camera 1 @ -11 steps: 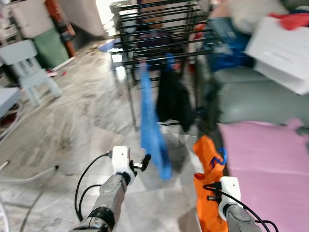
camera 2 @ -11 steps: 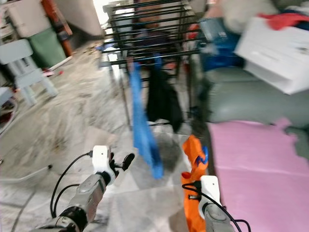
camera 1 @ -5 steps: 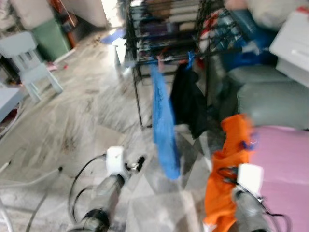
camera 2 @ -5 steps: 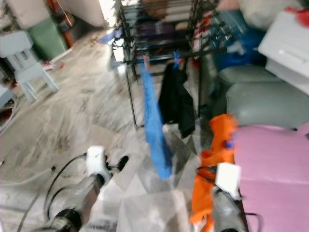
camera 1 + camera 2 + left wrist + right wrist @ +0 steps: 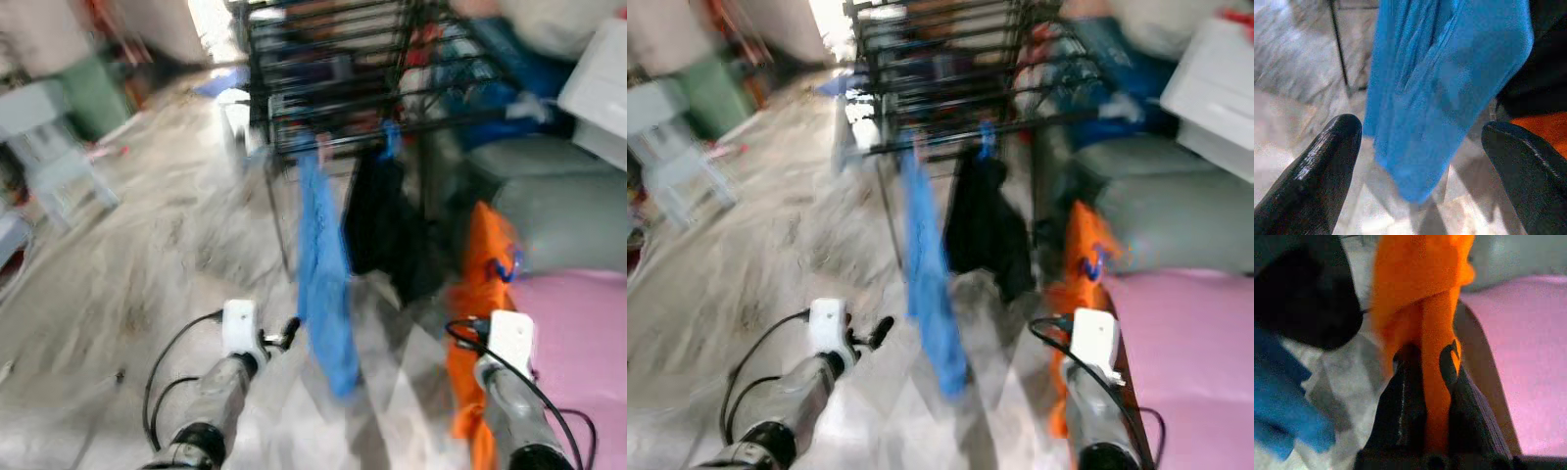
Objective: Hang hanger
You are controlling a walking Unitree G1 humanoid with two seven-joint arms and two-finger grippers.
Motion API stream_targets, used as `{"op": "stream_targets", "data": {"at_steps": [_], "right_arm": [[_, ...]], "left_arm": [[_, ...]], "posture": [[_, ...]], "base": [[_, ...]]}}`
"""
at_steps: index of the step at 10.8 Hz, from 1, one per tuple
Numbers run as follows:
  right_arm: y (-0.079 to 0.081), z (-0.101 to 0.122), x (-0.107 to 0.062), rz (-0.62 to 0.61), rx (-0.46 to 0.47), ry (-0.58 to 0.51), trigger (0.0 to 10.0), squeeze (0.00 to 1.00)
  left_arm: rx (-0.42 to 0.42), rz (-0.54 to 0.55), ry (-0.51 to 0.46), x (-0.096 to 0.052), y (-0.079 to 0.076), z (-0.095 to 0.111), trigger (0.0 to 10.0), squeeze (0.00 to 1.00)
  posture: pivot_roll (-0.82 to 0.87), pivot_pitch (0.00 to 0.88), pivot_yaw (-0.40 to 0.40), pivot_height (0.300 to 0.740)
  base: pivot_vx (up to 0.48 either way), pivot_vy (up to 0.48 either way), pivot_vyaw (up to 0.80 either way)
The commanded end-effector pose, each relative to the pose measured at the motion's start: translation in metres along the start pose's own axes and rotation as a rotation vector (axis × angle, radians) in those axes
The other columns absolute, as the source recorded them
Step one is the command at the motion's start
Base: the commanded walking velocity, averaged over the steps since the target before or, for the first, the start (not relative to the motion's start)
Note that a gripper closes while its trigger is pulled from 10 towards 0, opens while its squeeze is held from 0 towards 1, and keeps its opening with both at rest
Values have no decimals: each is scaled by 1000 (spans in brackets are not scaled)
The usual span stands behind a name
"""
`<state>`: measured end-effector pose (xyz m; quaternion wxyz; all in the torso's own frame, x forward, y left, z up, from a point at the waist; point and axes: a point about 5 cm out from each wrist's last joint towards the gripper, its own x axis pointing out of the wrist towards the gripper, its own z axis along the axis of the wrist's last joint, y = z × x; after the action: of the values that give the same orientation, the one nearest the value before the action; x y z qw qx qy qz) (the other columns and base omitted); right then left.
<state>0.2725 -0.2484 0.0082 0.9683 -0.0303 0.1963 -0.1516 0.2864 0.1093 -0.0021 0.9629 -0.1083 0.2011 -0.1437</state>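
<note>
Right wrist view: the right gripper (image 5: pixel 1425 396) is pinching an orange garment (image 5: pixel 1422 308), raised at right near the black rack (image 5: pixel 333 88). Left gripper (image 5: pixel 1420 166) is reaching forward, fingers wide, toward a hanging blue cloth (image 5: pixel 323 284).

Orange garment (image 5: pixel 1425 323); blue cloth (image 5: pixel 1444 83); black garment (image 5: pixel 377 220); black rack (image 5: pixel 333 78); pink mat (image 5: pixel 578 343)

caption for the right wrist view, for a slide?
Right gripper shut on an orange garment, with black garment and blue garment hanging beside the pink surface.
</note>
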Motion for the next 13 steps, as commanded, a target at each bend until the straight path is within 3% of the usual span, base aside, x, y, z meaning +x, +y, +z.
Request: {"op": "stream_targets", "data": {"at_steps": [1,4,6,10,13], "right_arm": [[-6,11,4,-5,-6,-36,10000,0],[-8,20,8,45,-55,-53,10000,0],[2,28,12,178,-127,-35,10000,0],[0,54,19,244,-173,-61,10000,0],[10,81,18,335,-315,-152,10000,0]], "left_arm": [[8,-19,3,2,-5,1,10000,0],[6,-14,2,2,-2,2,10000,0],[6,-8,9,1,-2,0,10000,0],[12,2,21,0,1,-1,10000,0],[23,9,35,-2,3,-3,10000,0]], "posture": [[-172,0,142,740],[-164,0,144,740],[-162,0,148,740],[-155,0,148,740],[-145,0,147,740]], "base": [[469,0,0],[480,0,0],[472,0,0],[0,0,0],[0,0,0]]}}
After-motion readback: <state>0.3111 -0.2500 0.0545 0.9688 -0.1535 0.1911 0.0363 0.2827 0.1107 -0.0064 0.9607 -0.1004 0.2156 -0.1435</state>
